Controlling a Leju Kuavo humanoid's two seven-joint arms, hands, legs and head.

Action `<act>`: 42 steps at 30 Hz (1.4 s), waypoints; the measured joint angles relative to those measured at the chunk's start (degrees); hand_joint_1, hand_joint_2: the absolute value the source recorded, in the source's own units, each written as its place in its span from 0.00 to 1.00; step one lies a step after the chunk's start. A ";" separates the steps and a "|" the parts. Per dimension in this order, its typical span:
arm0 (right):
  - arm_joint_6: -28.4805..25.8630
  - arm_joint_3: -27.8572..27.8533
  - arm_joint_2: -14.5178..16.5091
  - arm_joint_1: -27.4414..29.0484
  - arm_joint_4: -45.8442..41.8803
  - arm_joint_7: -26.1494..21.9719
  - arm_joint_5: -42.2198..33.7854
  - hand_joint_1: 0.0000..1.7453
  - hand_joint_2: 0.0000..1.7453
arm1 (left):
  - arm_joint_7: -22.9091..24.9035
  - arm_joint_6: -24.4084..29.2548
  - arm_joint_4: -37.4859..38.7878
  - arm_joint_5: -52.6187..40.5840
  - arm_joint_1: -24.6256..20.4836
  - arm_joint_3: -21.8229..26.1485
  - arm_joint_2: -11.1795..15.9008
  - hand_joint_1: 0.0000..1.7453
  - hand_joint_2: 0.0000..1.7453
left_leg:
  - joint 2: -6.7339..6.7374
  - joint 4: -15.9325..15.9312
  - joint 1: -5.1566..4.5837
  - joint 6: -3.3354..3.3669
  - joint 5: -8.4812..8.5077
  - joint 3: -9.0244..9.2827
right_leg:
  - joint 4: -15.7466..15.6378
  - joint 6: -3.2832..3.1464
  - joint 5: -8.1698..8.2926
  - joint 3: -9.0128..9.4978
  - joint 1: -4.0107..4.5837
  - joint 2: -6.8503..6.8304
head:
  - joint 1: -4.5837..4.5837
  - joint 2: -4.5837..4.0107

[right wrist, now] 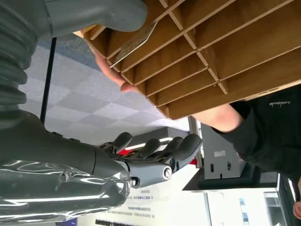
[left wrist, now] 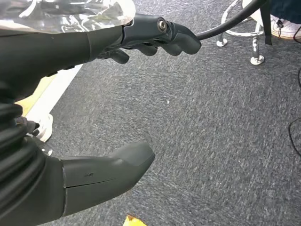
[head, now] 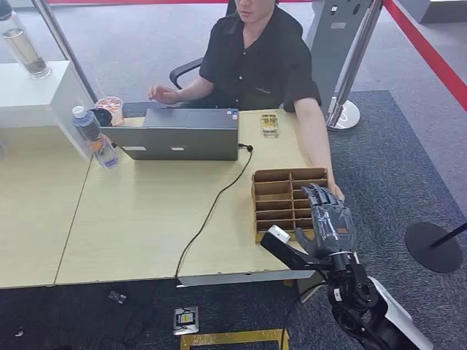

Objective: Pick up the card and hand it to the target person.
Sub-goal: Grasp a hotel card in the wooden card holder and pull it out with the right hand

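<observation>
Wooden surface (head: 138, 219): right hand (head: 329, 222) over brown compartment organiser (head: 278, 197), fingers apart, nothing gripped; thin card (right wrist: 133, 43) in there, unpicked.

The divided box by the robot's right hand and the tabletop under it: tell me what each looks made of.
The divided box: thin wooden or plywood slats, it seems, matte brown; the right wrist view shows faint grain and pale cut edges. The tabletop: probably pale wood-look laminate, smooth and low-sheen with a uniform colour and a light edge band; solid wood cannot be ruled out.
</observation>
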 joint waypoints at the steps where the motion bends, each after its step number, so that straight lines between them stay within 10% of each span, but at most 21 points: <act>1: -0.04 0.00 0.00 0.01 0.09 0.04 0.08 0.21 1.00 | -0.02 0.00 0.00 -0.01 0.00 0.00 0.01 0.00 1.00 | 0.00 0.00 0.00 0.00 0.00 0.00 | 0.00 0.00 0.00 0.00 0.00 0.00 | 0.00 0.00; 42: 0.08 -0.33 0.84 0.22 4.80 1.91 5.03 0.33 1.00 | 0.95 0.00 -0.01 0.20 0.00 -0.22 0.36 0.00 1.00 | 0.00 0.00 0.00 0.00 0.00 0.00 | 0.00 0.00 0.00 0.00 0.00 0.00 | 0.01 0.00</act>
